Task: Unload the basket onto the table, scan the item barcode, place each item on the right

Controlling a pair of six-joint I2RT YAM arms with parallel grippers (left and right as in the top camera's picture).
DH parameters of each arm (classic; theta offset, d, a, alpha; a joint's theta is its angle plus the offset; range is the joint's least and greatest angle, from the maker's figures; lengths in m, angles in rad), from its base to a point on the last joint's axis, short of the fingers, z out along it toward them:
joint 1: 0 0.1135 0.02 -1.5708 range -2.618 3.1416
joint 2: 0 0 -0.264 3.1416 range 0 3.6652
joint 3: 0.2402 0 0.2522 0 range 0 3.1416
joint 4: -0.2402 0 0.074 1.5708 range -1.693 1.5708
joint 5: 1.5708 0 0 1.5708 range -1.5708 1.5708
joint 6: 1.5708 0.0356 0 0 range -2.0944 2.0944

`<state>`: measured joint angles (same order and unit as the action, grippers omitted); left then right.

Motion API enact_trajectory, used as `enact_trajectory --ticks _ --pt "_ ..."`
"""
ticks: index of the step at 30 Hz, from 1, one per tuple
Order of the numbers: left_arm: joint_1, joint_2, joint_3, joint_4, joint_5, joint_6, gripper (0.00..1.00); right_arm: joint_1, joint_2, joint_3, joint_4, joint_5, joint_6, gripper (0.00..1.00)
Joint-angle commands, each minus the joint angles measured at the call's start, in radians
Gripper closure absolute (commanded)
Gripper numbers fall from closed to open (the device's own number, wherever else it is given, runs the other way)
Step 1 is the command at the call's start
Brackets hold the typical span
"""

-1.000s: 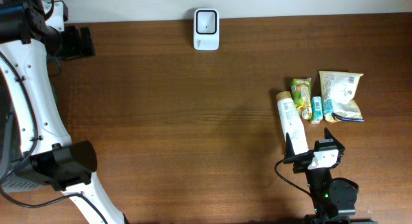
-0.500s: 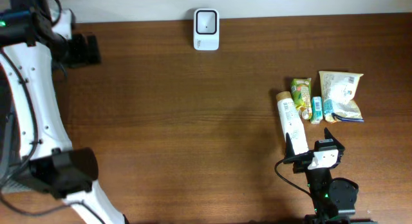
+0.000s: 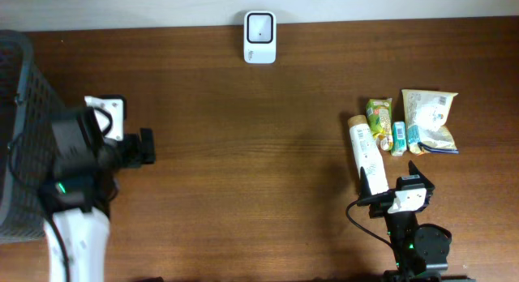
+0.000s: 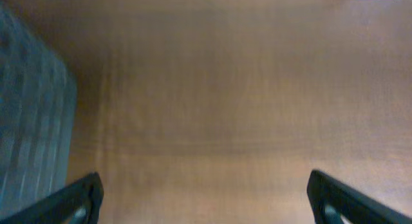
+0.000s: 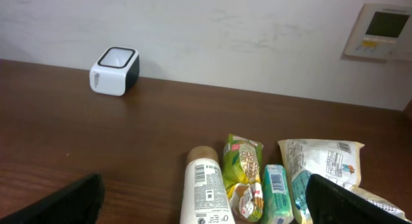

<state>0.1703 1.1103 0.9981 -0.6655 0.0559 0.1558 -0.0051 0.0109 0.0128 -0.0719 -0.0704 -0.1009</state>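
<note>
Left jaws and right jaws are standing spread and bare; a bottle [image 3: 366,152] is lying beside 3 snacks [image 3: 399,137]

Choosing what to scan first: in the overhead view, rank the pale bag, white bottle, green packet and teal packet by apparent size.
1. pale bag
2. white bottle
3. green packet
4. teal packet
</note>
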Motion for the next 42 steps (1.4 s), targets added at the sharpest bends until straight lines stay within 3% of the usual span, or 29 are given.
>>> enact_trajectory --ticks 1,5,10,19,26,42 --pt "0.002 -0.197 -0.244 0.211 0.057 0.042 0.01 -0.002 -0.006 -0.007 -0.001 -0.005 0.004 0.01" --pt "0.002 -0.450 -0.537 0.509 0.057 0.064 0.01 -0.002 -0.006 -0.007 0.000 -0.005 0.004 0.01" --pt "-0.014 -0.702 -0.788 0.692 0.053 0.109 0.01 -0.002 -0.006 -0.007 0.000 -0.005 0.004 0.01" --pt "-0.015 -0.931 -0.987 0.710 -0.053 0.111 0.01 -0.002 -0.006 -0.007 0.000 -0.005 0.004 0.01" --pt "-0.037 -1.109 -0.990 0.584 -0.062 0.107 0.01 -0.002 -0.006 -0.007 0.000 -0.005 0.004 0.01" --pt "-0.048 -1.105 -0.989 0.582 -0.060 0.107 0.01 -0.002 -0.006 -0.007 0.000 -0.005 0.004 0.01"
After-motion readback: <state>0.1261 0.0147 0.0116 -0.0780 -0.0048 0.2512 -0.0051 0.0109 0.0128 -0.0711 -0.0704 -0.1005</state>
